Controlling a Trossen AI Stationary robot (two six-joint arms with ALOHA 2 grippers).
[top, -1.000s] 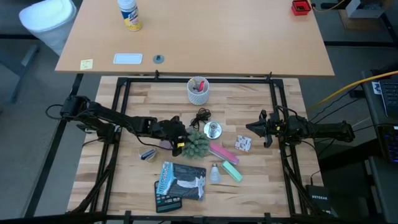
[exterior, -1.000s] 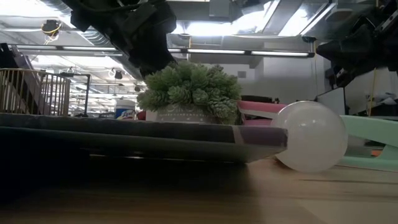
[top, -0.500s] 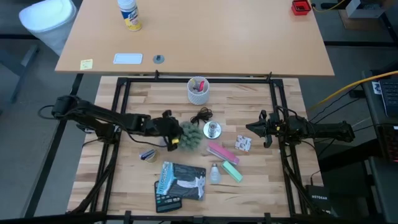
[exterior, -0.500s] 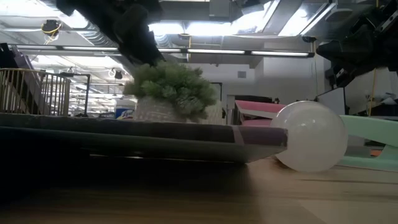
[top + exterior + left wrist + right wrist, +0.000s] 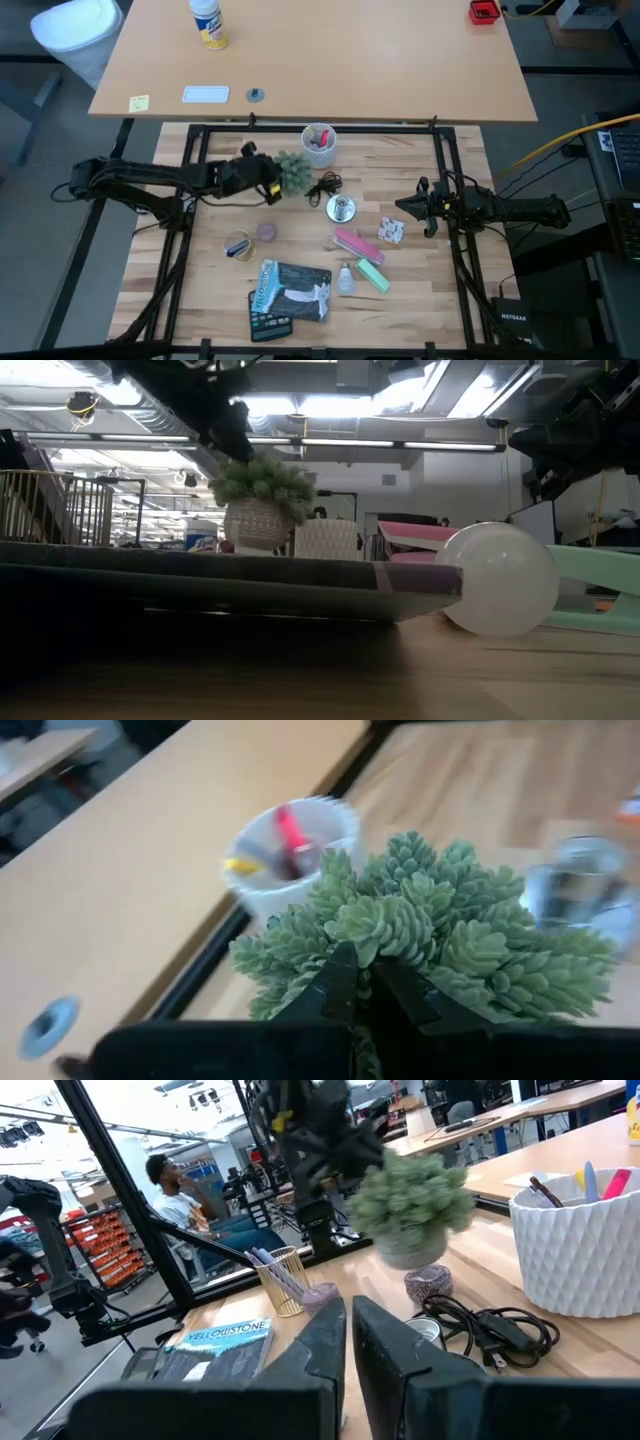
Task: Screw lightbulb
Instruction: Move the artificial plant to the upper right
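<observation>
The frosted-white lightbulb [image 5: 346, 278] lies on its side on the wooden table, beside a dark booklet; it shows large in the low view [image 5: 500, 580]. The shiny silver disc fixture [image 5: 341, 208] with its black cord [image 5: 322, 186] lies mid-table. My left gripper [image 5: 272, 180] is shut on a small green potted plant [image 5: 292, 172] near the white cup of pens [image 5: 319, 143], far from the bulb. My right gripper [image 5: 408, 208] hovers shut and empty right of the fixture. My left gripper holds the plant by its green leafy top [image 5: 375, 935], pinched between the two fingers [image 5: 338, 988]. The leaves hide the exact place of contact. The fingers come slanting down from the table's left. The plant's pale pot [image 5: 258, 523] hangs below, about upright, clear of the table.
A dark booklet [image 5: 290, 290], a mint-green marker [image 5: 373, 274] and a pink bar [image 5: 352, 243] lie around the bulb. A white packet [image 5: 391, 231], a purple disc [image 5: 266, 231] and a small clear holder [image 5: 238, 247] also lie on the table. A person sits beyond the table in the right wrist view.
My left gripper has gone up and toward the table's far edge and left, carrying the potted plant. The plant has left the table's middle beside the fixture, is lifted clear, and now hangs next to the cup of pens. The bulb has stayed where it was.
</observation>
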